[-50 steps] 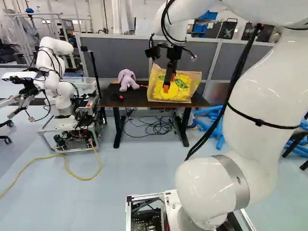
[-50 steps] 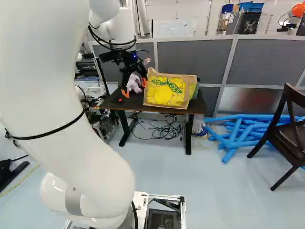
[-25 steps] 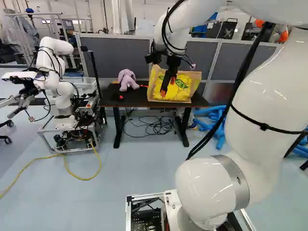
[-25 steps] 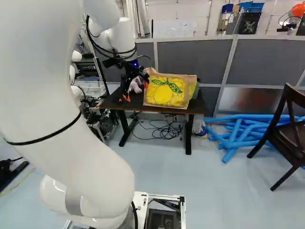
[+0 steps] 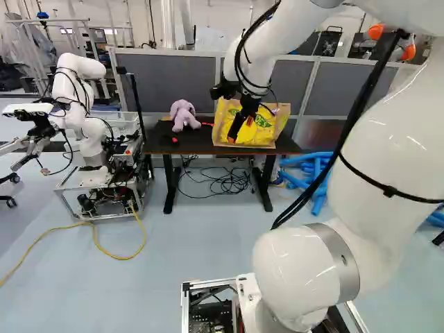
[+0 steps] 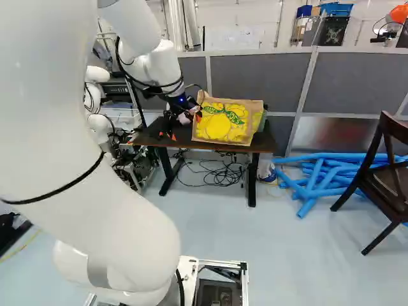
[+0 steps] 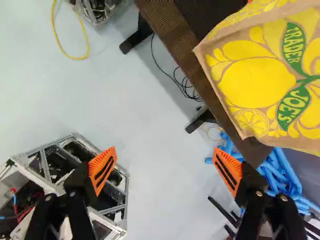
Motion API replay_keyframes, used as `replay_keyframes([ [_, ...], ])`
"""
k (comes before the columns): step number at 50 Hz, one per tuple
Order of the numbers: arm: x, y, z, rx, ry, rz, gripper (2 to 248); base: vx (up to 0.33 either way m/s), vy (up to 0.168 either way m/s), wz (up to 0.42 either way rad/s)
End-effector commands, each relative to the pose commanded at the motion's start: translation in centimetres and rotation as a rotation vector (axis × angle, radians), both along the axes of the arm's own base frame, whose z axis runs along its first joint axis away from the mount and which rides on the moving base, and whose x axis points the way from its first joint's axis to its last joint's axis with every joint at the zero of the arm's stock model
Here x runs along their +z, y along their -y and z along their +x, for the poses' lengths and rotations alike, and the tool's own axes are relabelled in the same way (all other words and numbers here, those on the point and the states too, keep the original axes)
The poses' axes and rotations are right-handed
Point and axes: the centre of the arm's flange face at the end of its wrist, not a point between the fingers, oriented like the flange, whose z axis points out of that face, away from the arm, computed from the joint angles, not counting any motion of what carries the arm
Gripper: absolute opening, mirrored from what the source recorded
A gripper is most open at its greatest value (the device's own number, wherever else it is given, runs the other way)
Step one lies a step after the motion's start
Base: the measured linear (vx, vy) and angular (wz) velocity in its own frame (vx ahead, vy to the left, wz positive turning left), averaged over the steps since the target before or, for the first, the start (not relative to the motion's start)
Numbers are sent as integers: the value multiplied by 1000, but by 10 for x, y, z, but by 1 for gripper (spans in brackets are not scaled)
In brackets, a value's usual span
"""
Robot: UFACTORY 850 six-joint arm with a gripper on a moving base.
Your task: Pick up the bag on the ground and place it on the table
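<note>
Gripper [image 7: 165,170] wide open and holding nothing, its orange pads well apart, with bare floor [image 7: 145,115] showing between them in the wrist view. The white arm [image 5: 388,132] has moved against its lowest joint over the last second: in both base views its forearm has swung and tipped, and the fingers now sit a little lower and more slanted. The base has not moved; the room lies just as it did.

The dark bench [image 5: 158,148] ahead stands where it stood, and the yellow lemon-print bag [image 6: 223,121] is upright on top of it, near the front edge, unshifted while the arm moved. In the wrist view the bag lies ahead and off to one side, clear of both fingers. For the task, that reads as the placing done: the bag is off the ground, on the bench and released, and the arm is coming down. What matters now, I judge, is to come down without a finger catching the bag and tipping it.

The lilac plush toy [image 5: 183,115] sits beside the bag, and a small red piece [image 5: 175,140] lies near the toy, both unmoved.
</note>
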Motion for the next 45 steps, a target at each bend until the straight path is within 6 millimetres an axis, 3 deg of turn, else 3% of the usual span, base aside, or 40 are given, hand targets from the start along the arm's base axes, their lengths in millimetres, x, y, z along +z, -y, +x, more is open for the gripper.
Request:
replay_keyframes([
  [45, -87, 5, -64, -288, 365, 202, 247, 0, 0, 0],
])
